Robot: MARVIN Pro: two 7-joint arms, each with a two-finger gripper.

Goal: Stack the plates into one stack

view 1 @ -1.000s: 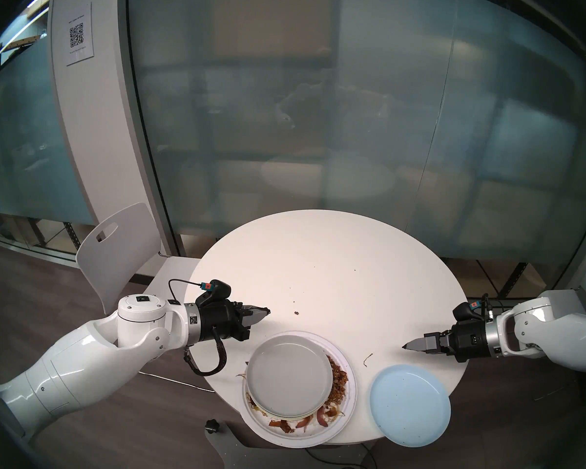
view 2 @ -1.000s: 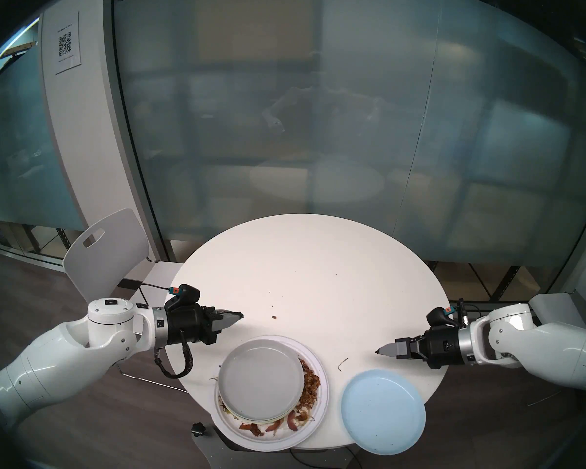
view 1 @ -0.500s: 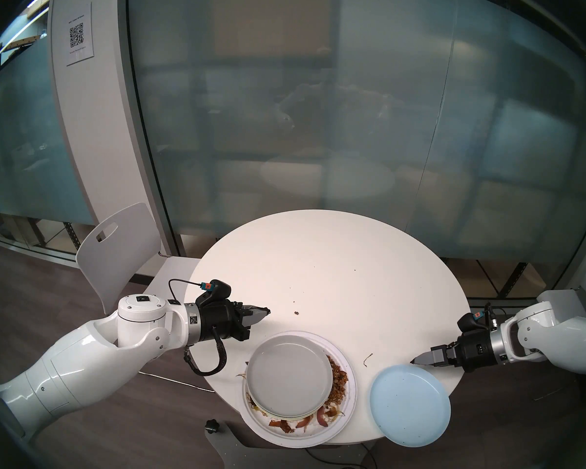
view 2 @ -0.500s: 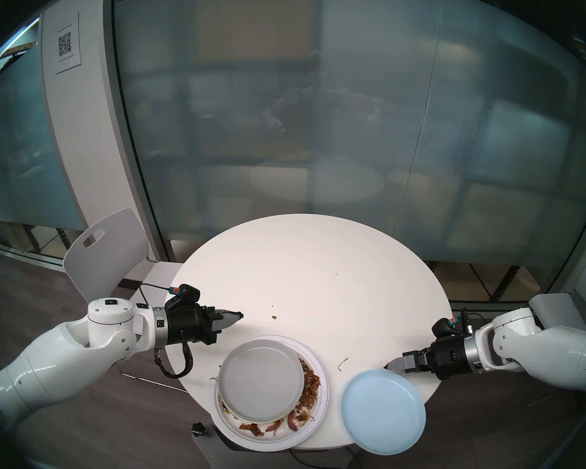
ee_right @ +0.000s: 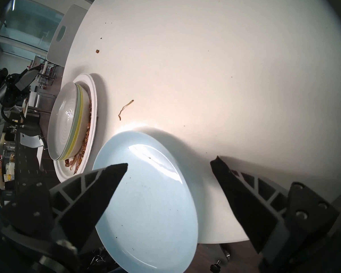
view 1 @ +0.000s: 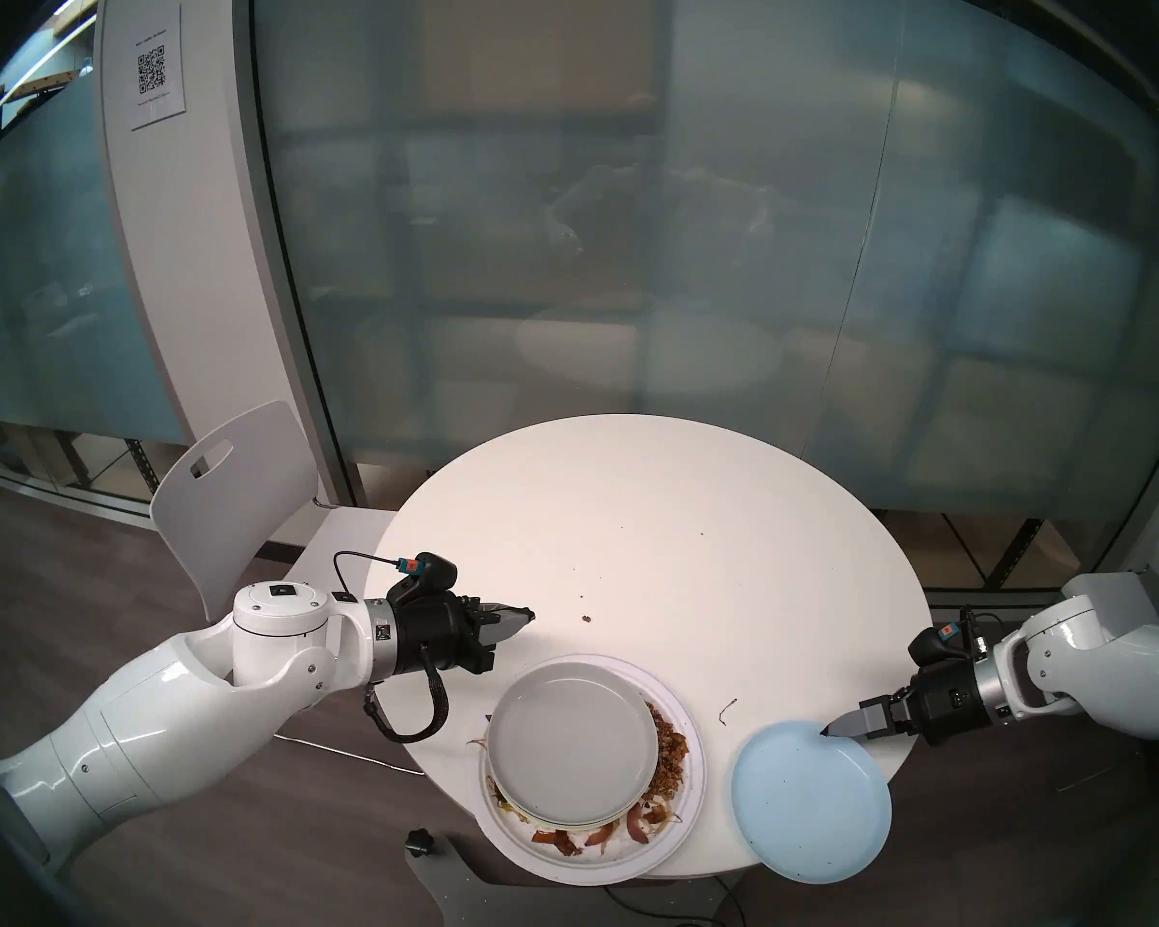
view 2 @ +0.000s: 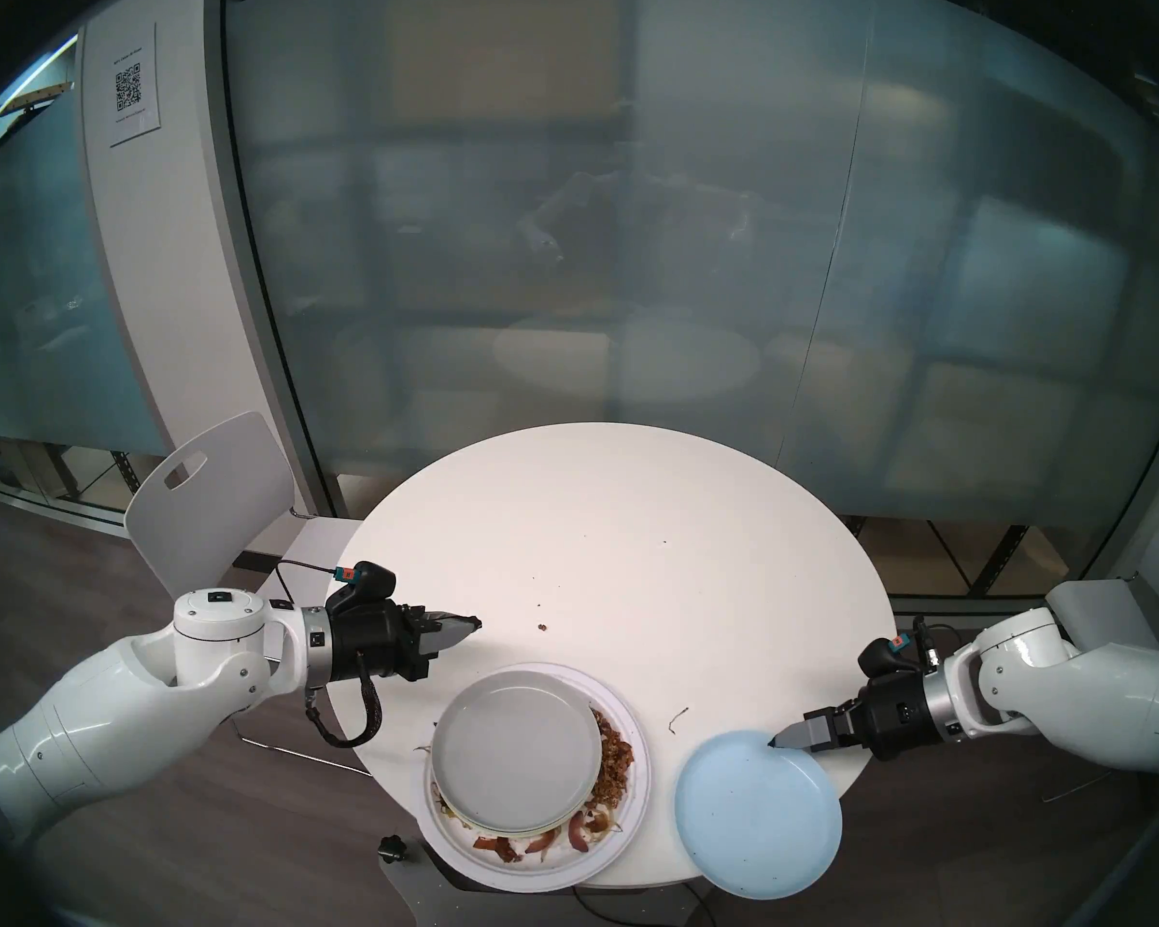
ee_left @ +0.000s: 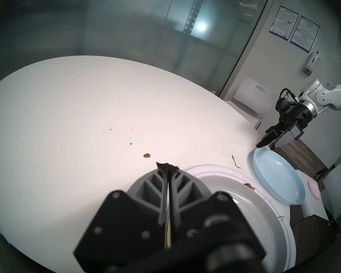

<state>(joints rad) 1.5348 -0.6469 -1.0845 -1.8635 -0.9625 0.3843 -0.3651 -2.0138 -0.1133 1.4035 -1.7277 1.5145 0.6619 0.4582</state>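
A round white tabletop (view 1: 650, 538) fills the lower middle of the scene, with a frosted glass wall (view 1: 630, 203) behind it and a white chair (view 1: 229, 491) at its far left edge.

At the near edge of the tabletop sits the stack (view 1: 580, 758). Its base is a large white paper plate (view 1: 687, 795), strewn with brown food scraps (view 1: 670, 748) and hanging slightly past the tabletop's near edge. On it lie the smaller plates, shifted toward the left of the base. A grey plate (view 1: 570, 738) is on top. The right wrist view shows a mint green rim (ee_right: 78, 113) and a yellow rim (ee_right: 81, 117) beneath it.

To the right of the stack, apart from it, a light blue plate (view 1: 811, 798) lies alone, overhanging the near right edge of the tabletop.

The right hand (view 1: 831, 728) reaches in from the right, angled downward, at the far right rim of the light blue plate. Its fingers are spread wide, one above the plate's inside and one beyond its rim, over the tabletop. Whether either finger touches the plate cannot be told.

The left hand (view 1: 528, 616) hovers over the tabletop just beyond the stack's far left side. Its fingers are pressed together with nothing between them.

Between the two plates lies a thin curled food strand (view 1: 726, 710). A small brown crumb (view 1: 586, 617) lies further off, right of the left hand.
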